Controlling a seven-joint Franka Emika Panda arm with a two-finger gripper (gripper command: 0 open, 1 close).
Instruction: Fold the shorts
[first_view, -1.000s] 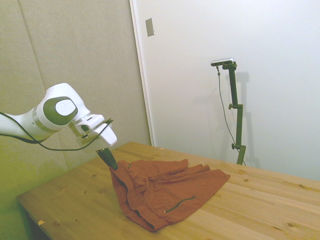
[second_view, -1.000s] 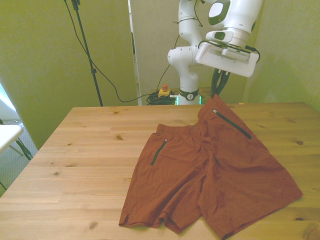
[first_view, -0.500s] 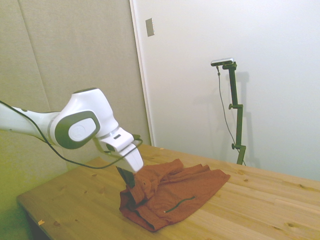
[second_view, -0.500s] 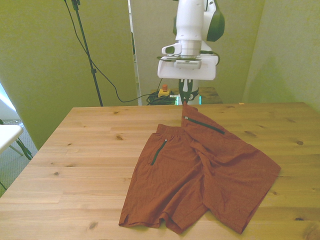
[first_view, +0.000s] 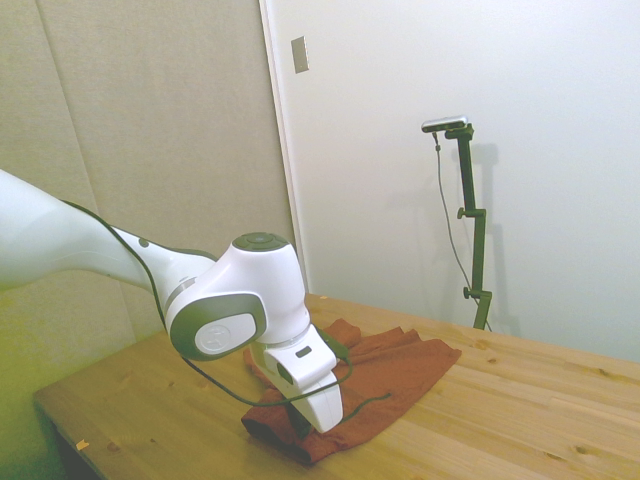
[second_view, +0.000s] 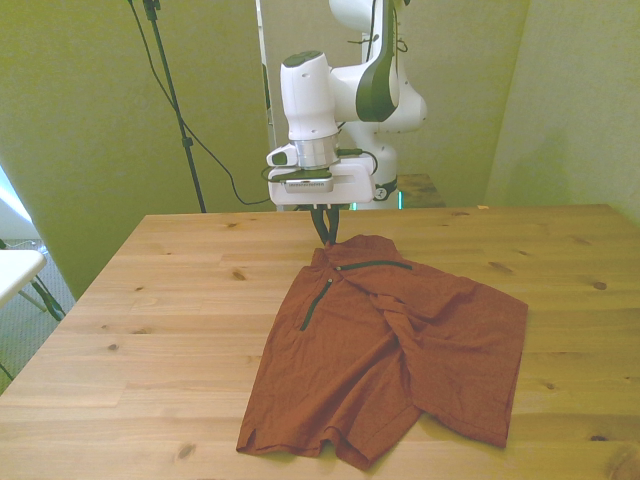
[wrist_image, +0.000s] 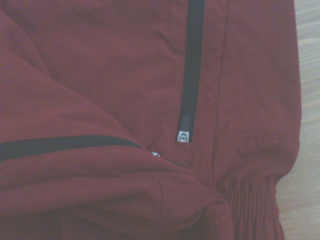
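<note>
- The claw (second_view: 326, 232), clenched on a waistband corner of the shorts (second_view: 400, 345), had swung from the front view's 1 o'clock toward 11.
- The carried half now lay over the other, pocket lines (wrist_image: 192, 75) close together.
- The shorts lay mid-bench (second_view: 150, 330), narrower than before.

Shorts (second_view: 400, 345) lay on table (second_view: 150, 300), toward front view's right — gripper (second_view: 326, 232) at waistband's far edge, one half folded over other.
</note>
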